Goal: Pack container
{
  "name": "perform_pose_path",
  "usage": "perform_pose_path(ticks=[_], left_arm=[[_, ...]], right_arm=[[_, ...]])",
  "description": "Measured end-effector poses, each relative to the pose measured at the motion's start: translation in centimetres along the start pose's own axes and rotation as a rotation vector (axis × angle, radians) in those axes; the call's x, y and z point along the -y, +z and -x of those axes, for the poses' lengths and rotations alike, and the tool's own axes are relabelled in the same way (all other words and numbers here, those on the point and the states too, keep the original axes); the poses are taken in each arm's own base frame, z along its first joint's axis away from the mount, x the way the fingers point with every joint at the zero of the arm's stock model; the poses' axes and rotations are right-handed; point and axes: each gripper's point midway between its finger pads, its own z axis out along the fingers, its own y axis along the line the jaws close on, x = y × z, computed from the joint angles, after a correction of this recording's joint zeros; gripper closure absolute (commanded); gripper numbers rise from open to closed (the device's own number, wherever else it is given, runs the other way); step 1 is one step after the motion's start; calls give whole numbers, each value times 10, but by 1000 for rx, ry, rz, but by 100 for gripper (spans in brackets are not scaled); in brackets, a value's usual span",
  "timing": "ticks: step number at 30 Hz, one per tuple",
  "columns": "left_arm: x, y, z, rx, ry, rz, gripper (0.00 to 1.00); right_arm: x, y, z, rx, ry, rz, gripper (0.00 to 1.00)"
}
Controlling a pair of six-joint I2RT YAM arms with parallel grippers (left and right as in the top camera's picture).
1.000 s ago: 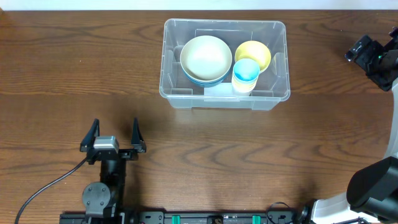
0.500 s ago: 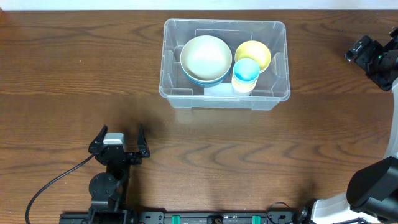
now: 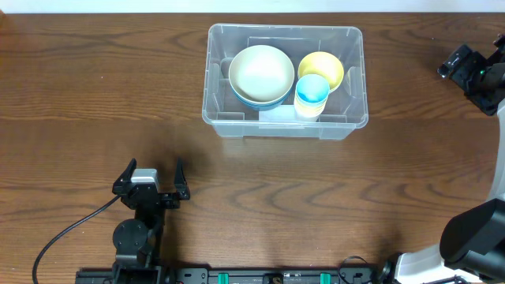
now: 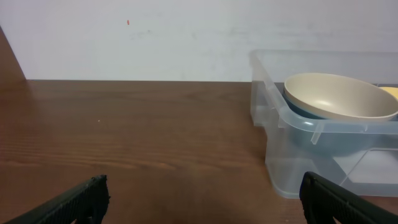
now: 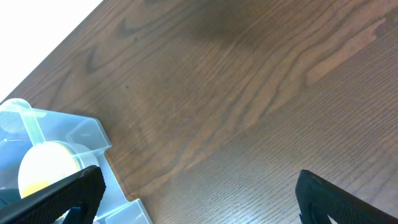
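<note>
Overhead: seeing container [image 3: 285,128] upright on the wood-grain counter [image 3: 95,95], far middle, just short of the back edge. Inside, on the left: cream bowl [image 3: 261,71] nested in a blue bowl [image 3: 260,102]. Inside, on the right: yellow bowl [image 3: 323,65], with a light-blue cup [image 3: 312,93] upright just in front of it; touching or not, can't tell. Left tool [image 3: 153,170] near the front edge, left of middle, well apart from the container, spread wide, pinching nothing. Black cable [image 3: 67,235] trailing from its base toward front left. Right arm [image 3: 483,79] at the far right edge, apart from the container.

Left wrist: looking low across the counter at the container's end wall, right of frame. Cream bowl poking above the clear rim, blue one showing under it. Fingertips at the two bottom corners, wood grain between. White wall [image 4: 155,37] behind, with a tiny red speck [image 4: 127,22], too small to read as anything.

Right wrist: right tool [image 5: 199,186] likewise spread, fingertips at the bottom corners, gripping nothing. Looking down on wood grain, with a container corner and the yellow bowl at lower left.
</note>
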Motion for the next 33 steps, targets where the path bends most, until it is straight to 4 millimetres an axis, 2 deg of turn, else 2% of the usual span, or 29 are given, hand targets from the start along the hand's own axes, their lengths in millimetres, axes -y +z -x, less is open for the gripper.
perform_pose_path(ticks=[13, 16, 19, 21, 23, 24, 26, 28, 30, 33], left_arm=[[0, 0, 0, 0, 0, 0, 2], [0, 0, 0, 0, 0, 0, 2], [0, 0, 0, 0, 0, 0, 2], [0, 0, 0, 0, 0, 0, 2], [0, 0, 0, -1, 0, 0, 2], [0, 0, 0, -1, 0, 0, 2], [0, 0, 0, -2, 0, 0, 2], [0, 0, 0, -2, 0, 0, 2], [0, 0, 0, -3, 1, 0, 2], [0, 0, 0, -3, 1, 0, 2]], right_arm=[[-3, -2, -1, 3, -5, 4, 1], [-17, -14, -3, 24, -35, 28, 1], [-49, -45, -15, 70, -102, 94, 1], [-77, -75, -32, 107, -168, 165, 1], [-101, -105, -56, 131, -236, 244, 1], [-113, -122, -75, 139, -281, 295, 1], [-123, -143, -105, 135, -338, 362, 1], [-123, -156, -134, 127, -386, 409, 1], [-113, -165, -165, 114, -426, 446, 1], [-92, -167, -192, 112, -444, 465, 1]])
